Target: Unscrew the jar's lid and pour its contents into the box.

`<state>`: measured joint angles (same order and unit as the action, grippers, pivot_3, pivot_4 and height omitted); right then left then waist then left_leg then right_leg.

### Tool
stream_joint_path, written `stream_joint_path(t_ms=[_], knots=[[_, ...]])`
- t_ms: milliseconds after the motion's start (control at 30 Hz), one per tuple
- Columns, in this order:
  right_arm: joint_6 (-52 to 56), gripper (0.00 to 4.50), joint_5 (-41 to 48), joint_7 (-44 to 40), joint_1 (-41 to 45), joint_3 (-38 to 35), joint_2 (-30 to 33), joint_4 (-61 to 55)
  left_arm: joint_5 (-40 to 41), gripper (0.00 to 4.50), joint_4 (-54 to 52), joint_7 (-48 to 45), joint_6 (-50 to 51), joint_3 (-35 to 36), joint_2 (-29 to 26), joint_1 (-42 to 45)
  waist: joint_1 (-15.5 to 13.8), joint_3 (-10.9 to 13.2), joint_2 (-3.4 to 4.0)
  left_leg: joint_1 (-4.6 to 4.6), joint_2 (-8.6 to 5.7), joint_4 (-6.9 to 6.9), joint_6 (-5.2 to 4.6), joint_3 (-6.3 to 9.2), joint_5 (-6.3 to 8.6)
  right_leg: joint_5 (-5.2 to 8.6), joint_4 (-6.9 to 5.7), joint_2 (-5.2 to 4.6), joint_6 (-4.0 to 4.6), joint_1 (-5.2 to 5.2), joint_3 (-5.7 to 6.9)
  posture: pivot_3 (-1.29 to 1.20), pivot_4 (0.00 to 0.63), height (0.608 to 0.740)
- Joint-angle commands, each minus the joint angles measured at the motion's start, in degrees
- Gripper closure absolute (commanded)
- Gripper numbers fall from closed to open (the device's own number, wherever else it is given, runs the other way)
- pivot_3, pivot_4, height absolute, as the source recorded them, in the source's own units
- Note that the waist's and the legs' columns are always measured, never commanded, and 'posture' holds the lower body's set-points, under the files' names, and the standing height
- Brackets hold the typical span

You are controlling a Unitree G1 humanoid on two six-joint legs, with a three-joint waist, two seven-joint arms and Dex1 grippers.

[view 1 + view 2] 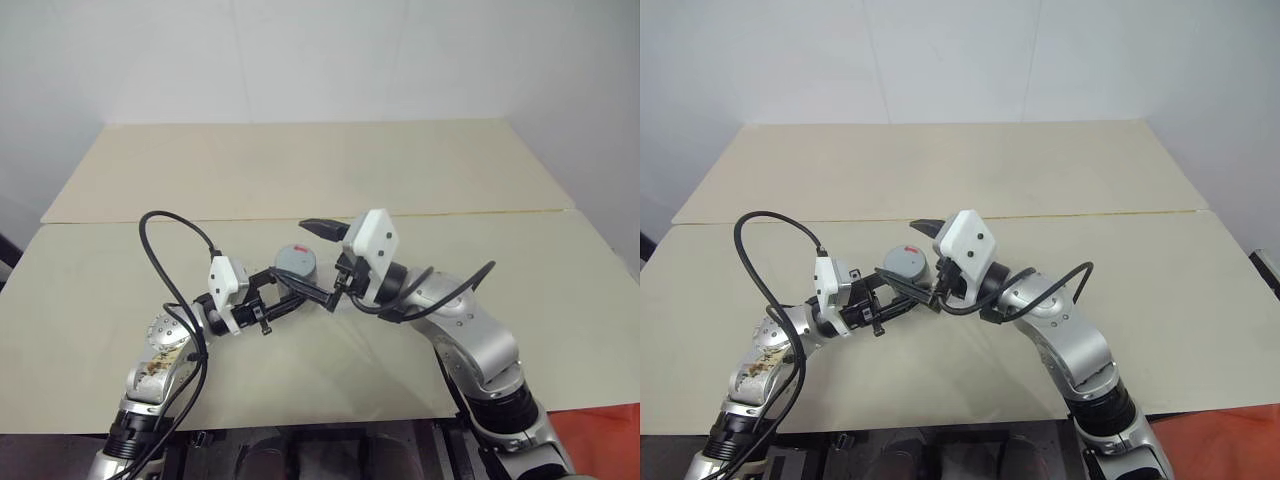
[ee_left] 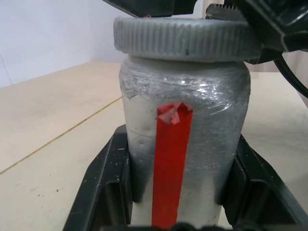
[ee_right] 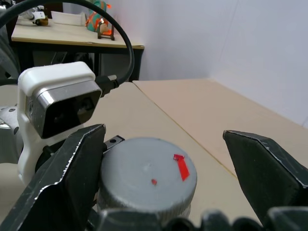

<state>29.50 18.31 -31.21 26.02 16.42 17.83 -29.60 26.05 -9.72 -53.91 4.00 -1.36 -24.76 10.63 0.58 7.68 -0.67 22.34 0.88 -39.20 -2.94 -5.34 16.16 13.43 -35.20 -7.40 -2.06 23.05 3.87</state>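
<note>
Left gripper [image 1: 283, 290]: near, left of centre, above the table. Its two black fingers [image 2: 108, 187] are clamped on the lower body of the jar, one on each side.
Jar [image 2: 183, 144]: silvery-grey cylinder, upright in the left wrist view, held clear of the table near its middle. A red stripe [image 2: 171, 163] runs up its side between the clamping fingers.
Lid [image 3: 147, 175]: grey, ribbed at the rim, seated on the jar. A small red mark [image 3: 182, 166] sits on its flat top, off centre.
Right gripper [image 3: 163, 183]: just right of the jar, reaching in from the right at lid height. Its fingers stand wide apart and straddle the lid. One finger [image 3: 72, 178] lies close against the lid's rim, though contact cannot be told. The other finger [image 3: 264, 168] stands clear of the lid with a gap between. It has hold of nothing.
Left wrist camera [image 3: 60, 103]: white housing just beyond the lid in the right wrist view, with a black cable [image 3: 125, 43] arching over it.
Table [image 1: 300, 180]: pale beige. A seam [image 1: 480, 213] runs left to right across it, beyond the grippers. The far part is bare.
Contents: cannot be told, the jar being opaque and capped.
Far wall [image 1: 320, 60]: white, behind the table's far edge.
Side table [image 3: 72, 33]: far off in the right wrist view, bearing small objects too indistinct to name.
</note>
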Motion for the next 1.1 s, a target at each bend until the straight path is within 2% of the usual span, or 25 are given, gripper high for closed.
stream_joint_path(t_ms=[33,467,767,900,1100], knots=[[0.0,0.03,0.8,0.2,-1.5,-3.6,1.4,-3.2,0.6,2.54,-1.7,-0.3,-0.8,0.7,-0.3,0.4,0.0,0.0,0.00,0.00,0.00,0.00,0.00,0.00,0.00,0.00,0.00,0.00,0.00,0.00,0.00,0.00,0.150,0.740],[0.9,0.03,3.9,-0.3,-6.1,-9.0,6.0,-6.4,0.6,2.54,-0.3,-1.2,-1.1,0.8,-0.3,1.5,0.1,0.0,0.00,-0.01,0.01,0.00,0.00,0.00,0.00,0.00,0.01,0.00,0.00,0.00,-0.01,0.00,0.150,0.740],[1.7,0.03,7.0,-1.3,-5.9,-10.2,6.1,-7.9,0.3,2.54,-0.1,-1.2,-1.1,0.8,-0.2,1.4,0.1,0.0,0.00,-0.01,0.01,0.00,-0.01,0.00,0.01,0.00,0.01,0.00,0.00,0.00,-0.02,0.00,0.150,0.740],[2.6,0.03,10.3,-2.2,-4.3,-9.2,5.6,-9.5,0.0,2.54,-0.4,-1.1,-1.2,0.4,0.0,1.3,0.1,0.0,0.00,-0.01,0.02,0.00,-0.01,0.01,0.01,0.00,0.01,0.00,0.00,-0.01,-0.02,0.00,0.150,0.740],[1.8,0.03,6.5,-0.8,0.3,-4.1,2.3,-4.2,-0.2,2.54,-0.7,-1.2,-1.5,-0.3,0.4,1.4,0.1,0.0,0.00,-0.03,0.02,0.00,-0.01,0.01,0.01,0.00,-0.01,0.00,0.00,0.00,-0.02,0.00,0.150,0.740]])
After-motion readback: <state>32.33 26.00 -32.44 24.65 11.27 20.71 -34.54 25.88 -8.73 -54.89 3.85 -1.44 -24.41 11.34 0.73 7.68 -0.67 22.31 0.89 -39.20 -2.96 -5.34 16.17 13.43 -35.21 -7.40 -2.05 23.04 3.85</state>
